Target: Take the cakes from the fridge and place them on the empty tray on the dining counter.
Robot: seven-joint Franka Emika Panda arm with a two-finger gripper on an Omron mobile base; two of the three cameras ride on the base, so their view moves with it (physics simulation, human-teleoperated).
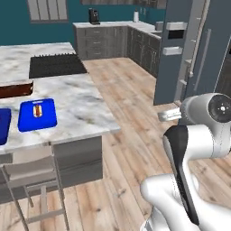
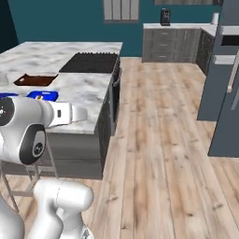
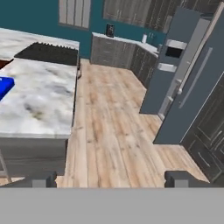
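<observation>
The tall slate blue-grey fridge (image 3: 183,74) stands far right across bare wood-plank floor (image 3: 113,127), with nothing between. The white-grey marbled dining counter (image 1: 76,99) lies left, bearing a black cooktop (image 1: 56,65), a dark brown tray (image 1: 16,89) and a blue hot-dog tray (image 1: 38,114). The gripper (image 3: 109,178) is spread wide, empty.

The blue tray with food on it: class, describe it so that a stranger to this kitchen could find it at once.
Find the marbled island counter with the black cooktop. Near its front edge lies the blue tray. Unlike the dark brown tray behind it and the bare blue tray beside it, it carries a small hot-dog-like item.
</observation>
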